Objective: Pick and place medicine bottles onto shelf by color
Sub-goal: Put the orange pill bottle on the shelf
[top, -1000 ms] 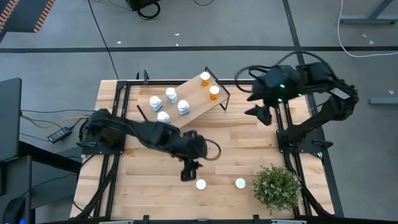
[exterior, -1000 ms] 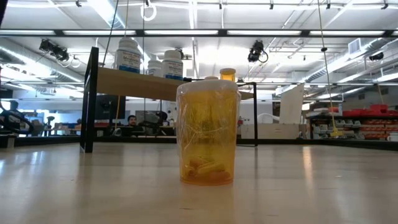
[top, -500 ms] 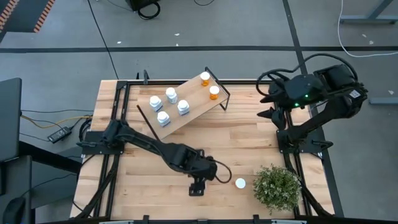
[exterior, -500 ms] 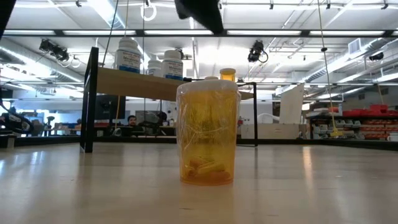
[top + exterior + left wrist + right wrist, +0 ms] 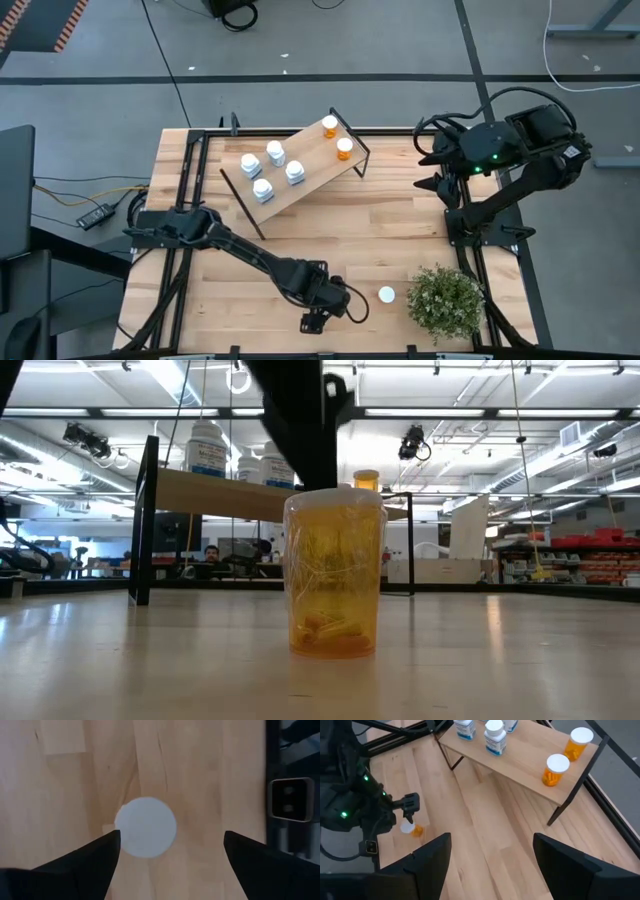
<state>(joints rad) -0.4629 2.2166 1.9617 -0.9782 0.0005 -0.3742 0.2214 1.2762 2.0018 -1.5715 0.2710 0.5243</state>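
An orange medicine bottle [image 5: 333,575] with a white cap [image 5: 146,826] stands upright on the table by the near edge. My left gripper [image 5: 171,837] hangs over it [image 5: 300,430], open and pointing down. Its fingers stand on either side of the cap, higher than it, and touch nothing. In the high view this gripper [image 5: 314,320] hides the bottle. A second bottle [image 5: 386,294] stands to its right. The slanted shelf [image 5: 300,178] at the far side carries several white bottles [image 5: 275,152] and two orange ones [image 5: 344,149]. My right gripper [image 5: 492,865] waits open at the far right [image 5: 437,178].
A green potted plant [image 5: 445,302] stands at the near right corner, close to the second bottle. The low camera's housing [image 5: 287,797] sits on the table's near edge beside the bottle. Bare wood lies between the shelf and the near bottles.
My left gripper has travelled toward the table's near edge and come down over the orange bottle, entering the low view from above. My right gripper has drawn back toward the table's right edge. The bottles have stayed where they were.
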